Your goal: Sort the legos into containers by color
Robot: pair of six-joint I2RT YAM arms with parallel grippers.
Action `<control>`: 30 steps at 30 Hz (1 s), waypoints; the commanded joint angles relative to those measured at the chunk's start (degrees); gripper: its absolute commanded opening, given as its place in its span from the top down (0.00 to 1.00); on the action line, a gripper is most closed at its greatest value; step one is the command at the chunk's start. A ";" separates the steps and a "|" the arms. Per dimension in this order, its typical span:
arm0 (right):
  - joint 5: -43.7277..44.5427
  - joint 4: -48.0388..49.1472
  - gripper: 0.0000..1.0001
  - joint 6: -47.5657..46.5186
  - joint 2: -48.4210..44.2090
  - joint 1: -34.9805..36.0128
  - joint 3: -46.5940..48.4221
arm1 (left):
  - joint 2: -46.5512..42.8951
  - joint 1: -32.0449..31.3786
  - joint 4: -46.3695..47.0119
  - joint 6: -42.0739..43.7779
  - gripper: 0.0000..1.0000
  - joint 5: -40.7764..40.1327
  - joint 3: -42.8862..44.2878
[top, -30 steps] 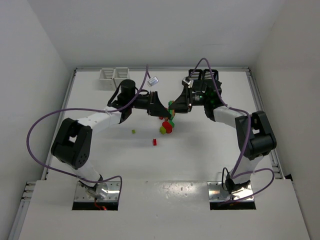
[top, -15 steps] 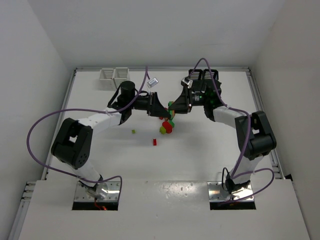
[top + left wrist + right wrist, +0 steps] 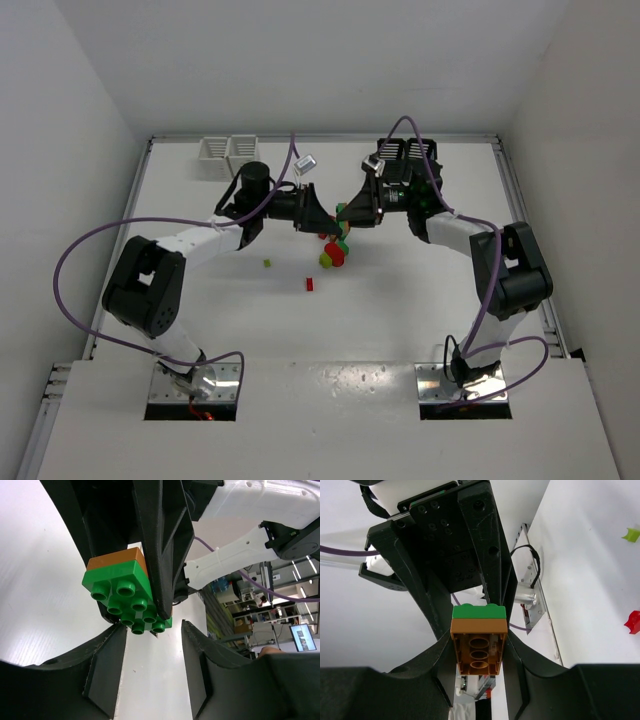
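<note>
1. My right end effector is closed on the joined bricks. They are a brown brick with a green brick stacked on it. The fingers pinch the brown one from both sides, and the stack is held up off the desk.
2. My left end effector is about half open and holds nothing. In my left wrist view the green brick's studded face sits just beyond the gap between its fingers. I cannot tell whether either fingertip touches the brick.
3. From above, my two end effectors face each other nose to nose over the middle of the desk, with the joined bricks between them. The white bins stand at the far left. The black bins stand at the far edge, behind my right wrist.
4. Against the view a second ago I find hardly any change. Both arms keep the same pose, the right one is still clamped on the stack, and the left one is still open in front of it.
5. The loose bricks have not moved. A small pile of bricks in red, green and yellow lies just on the near side of my end effectors. A single red brick lies nearer still, and a tiny yellow-green brick lies off to the left. None of these is in a bin.
</note>
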 commanded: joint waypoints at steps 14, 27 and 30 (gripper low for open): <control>1.20 -1.22 1.00 -5.58 -2.09 1.63 -0.67 | 0.11 1.70 7.67 -4.12 0.47 -0.17 1.09; 1.20 -2.28 1.00 -6.11 -2.09 2.16 -0.67 | -0.41 1.70 2.05 1.23 0.35 -1.92 0.56; 1.20 -2.28 1.00 -6.11 -2.09 2.16 -0.67 | -0.41 1.70 1.52 1.77 0.35 -1.93 0.56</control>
